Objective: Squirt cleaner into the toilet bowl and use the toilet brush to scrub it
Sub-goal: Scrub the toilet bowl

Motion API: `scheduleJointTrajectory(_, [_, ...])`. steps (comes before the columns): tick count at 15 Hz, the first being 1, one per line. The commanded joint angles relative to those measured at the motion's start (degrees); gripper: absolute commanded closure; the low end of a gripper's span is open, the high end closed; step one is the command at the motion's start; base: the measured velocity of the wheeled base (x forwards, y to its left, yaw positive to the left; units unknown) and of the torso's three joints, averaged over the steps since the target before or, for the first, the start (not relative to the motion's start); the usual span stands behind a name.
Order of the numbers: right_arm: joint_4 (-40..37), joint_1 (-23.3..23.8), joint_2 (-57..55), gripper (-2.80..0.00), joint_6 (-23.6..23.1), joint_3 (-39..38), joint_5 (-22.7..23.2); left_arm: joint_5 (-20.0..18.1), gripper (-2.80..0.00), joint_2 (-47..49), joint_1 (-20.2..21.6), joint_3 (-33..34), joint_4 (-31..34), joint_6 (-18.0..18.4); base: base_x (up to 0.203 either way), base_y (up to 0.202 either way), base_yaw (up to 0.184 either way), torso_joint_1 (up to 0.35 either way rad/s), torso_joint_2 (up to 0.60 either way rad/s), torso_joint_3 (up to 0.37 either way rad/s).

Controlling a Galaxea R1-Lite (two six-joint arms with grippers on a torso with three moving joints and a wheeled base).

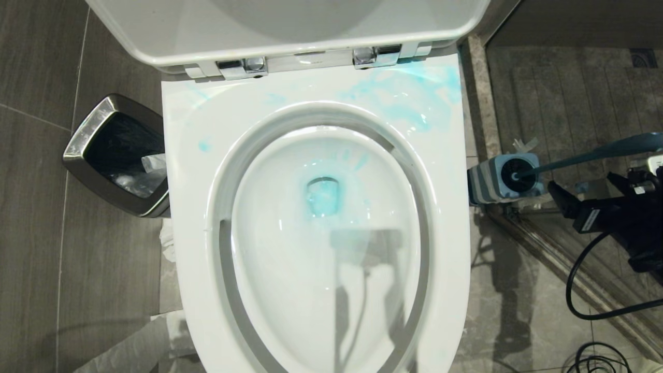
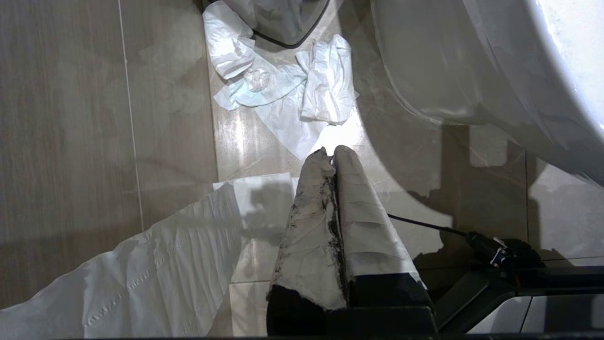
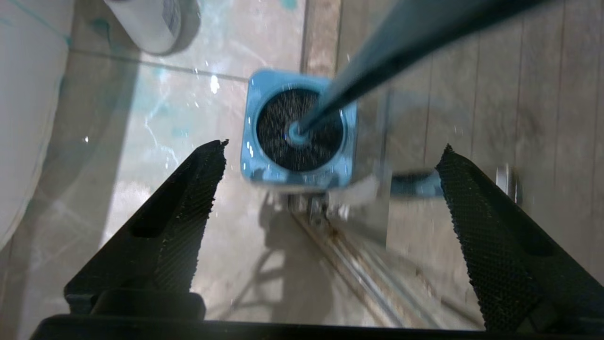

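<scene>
- The toilet brush [image 3: 302,132] stands in its square blue base [image 3: 264,170] on the floor beside the toilet bowl [image 1: 321,243]; its handle's end is cut off.
- The right hand [image 3: 330,189] hovers above it, textured black fingers [image 3: 188,198] spread apart, holding nothing.
- The left hand [image 2: 332,156], wrapped in white, is pressed together.

The grey tiled floor [image 1: 31,217] carries the white toilet [image 1: 191,217], with a steel-rimmed waste bin [image 1: 116,155] just beside it on the left. White paper sheets [image 2: 141,274] lie crumpled along that side. On the right stands the striped brush base [image 1: 500,181], with black cable [image 1: 595,357] coiled nearby.
</scene>
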State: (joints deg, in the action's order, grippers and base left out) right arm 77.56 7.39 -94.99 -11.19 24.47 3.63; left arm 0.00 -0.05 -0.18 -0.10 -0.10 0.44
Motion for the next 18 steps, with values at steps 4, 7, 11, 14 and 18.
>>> scheduleJointTrajectory(4, [0.6, 0.5, -4.2, -2.80, -0.1, 5.5, 1.5, 0.0, 0.00, 0.0, 0.0, 0.0, 0.0, 0.0, 0.000, 0.000, 0.000, 0.000, 0.00, 0.000])
scheduleJointTrajectory(7, [2.0, 0.5, -5.9, -2.80, -0.2, 7.3, 3.5, 0.0, 0.00, 0.0, 0.0, 0.0, 0.0, 0.0, 0.000, 0.000, 0.000, 0.000, 0.00, 0.000])
scheduleJointTrajectory(11, [3.2, 0.5, -7.5, -2.80, -0.6, 12.3, 3.7, 0.0, 0.00, 0.0, 0.0, 0.0, 0.0, 0.0, 0.000, 0.000, 0.000, 0.000, 0.00, 0.000])
scheduleJointTrajectory(14, [3.2, 0.5, -7.8, -2.80, -1.0, 14.9, 3.7, 0.0, 0.00, 0.0, 0.0, 0.0, 0.0, 0.0, 0.000, 0.000, 0.000, 0.000, 0.00, 0.000])
scheduleJointTrajectory(18, [5.0, 0.4, -7.8, 0.00, -1.1, 15.6, 3.8, 0.0, 0.00, 0.0, 0.0, 0.0, 0.0, 0.0, 0.000, 0.000, 0.000, 0.000, 0.00, 0.000])
